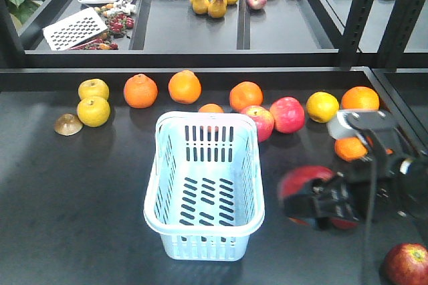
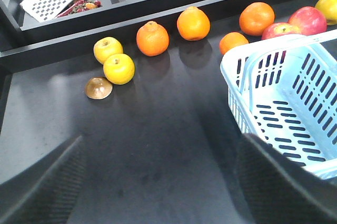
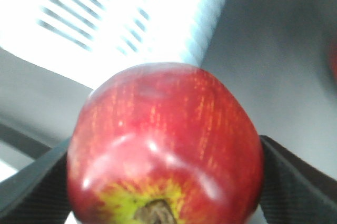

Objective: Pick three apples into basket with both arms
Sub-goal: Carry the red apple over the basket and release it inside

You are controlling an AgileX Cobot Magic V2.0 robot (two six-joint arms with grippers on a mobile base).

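My right gripper [image 1: 319, 203] is clamped on a dark maroon-red apple [image 3: 166, 145], its black fingers [image 3: 297, 182] pressing both flanks of the fruit and the yellow-green stem end turned toward the wrist camera. In the front view the apple and gripper are blurred, just right of the pale blue basket [image 1: 204, 238], close beside its right wall but not yet over the rim. The move ahead turns on that one relation: the basket lies to the left of the held apple, so I judge the carry must go leftward and clear the right rim before any release. The basket's long axis runs near to far, so its long right side faces the gripper and gives a broad opening to cross. Its slotted floor shows no fruit, so I judge none of the three apples is in yet. My left gripper [image 2: 163, 192] hangs over bare tabletop on the basket's left side, its fingers [image 2: 47, 187] spread wide with nothing between them. A second dark apple [image 1: 406, 263] sits at the near right corner of the table, well apart from the basket and on the right arm's side, so the right arm looks the nearer one for it. Two brighter pink-red apples [image 1: 273, 118] and a row of oranges [image 1: 184, 87] line the far side. I cannot pick out the third dark apple.
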